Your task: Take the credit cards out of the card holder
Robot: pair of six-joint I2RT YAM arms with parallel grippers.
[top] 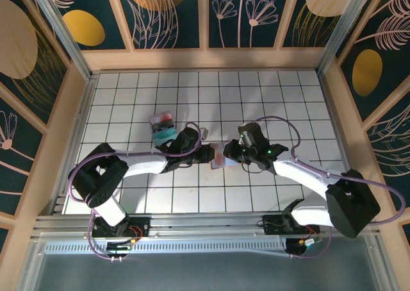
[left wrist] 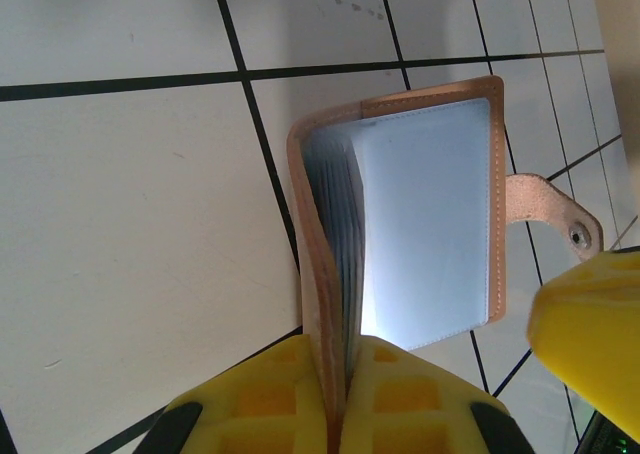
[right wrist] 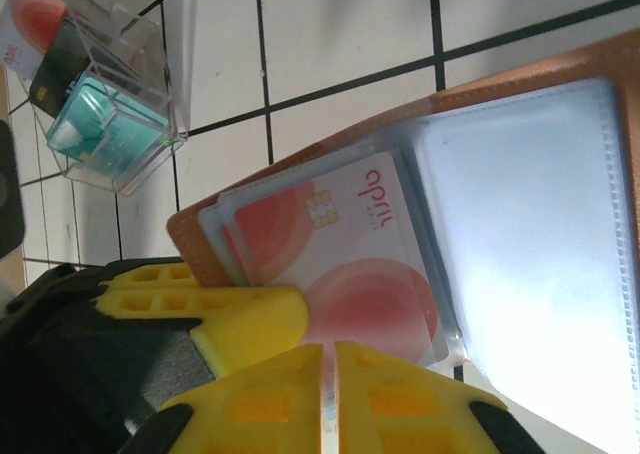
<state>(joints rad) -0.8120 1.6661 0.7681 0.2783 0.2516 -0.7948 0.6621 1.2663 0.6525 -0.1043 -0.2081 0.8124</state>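
Open card holder (top: 221,155) sits mid-tabletop. The left gripper (left wrist: 335,399) is clamped on its tan cover, likely to anchor it. The right gripper (right wrist: 328,389) is about to pinch the pink credit card (right wrist: 340,244) by its edge, apparently to slide it out.

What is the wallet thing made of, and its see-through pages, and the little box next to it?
The card holder cover looks like tan leather or imitation leather: matte, with a stitched edge. Its pockets look like soft clear plastic, shiny with glare. The small box seems to be hard clear plastic, with sharp glossy edges. The card looks like smooth plastic, with a chip.
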